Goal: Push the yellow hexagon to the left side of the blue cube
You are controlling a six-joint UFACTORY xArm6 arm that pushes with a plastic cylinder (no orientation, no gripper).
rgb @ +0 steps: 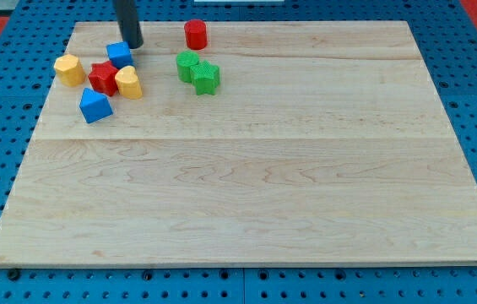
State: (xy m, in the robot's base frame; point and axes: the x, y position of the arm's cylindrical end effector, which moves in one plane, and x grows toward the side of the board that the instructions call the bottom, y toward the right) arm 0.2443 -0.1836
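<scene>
Yellow hexagon [69, 69]: upper left of frame, left of red star [103, 77], already left of blue cube [119, 54].
My tip [134, 46]: bare rod, no jaws, just behind cube's top-right corner.
Next, I judge: circle round, nudge hexagon up-right gently, avoid shifting cube.

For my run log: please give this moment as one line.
tip just behind blue cube at top right | yellow hexagon left of cube, apart | red star between

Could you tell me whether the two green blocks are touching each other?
Yes, the green block and the green star sit pressed together with no gap showing.
</scene>
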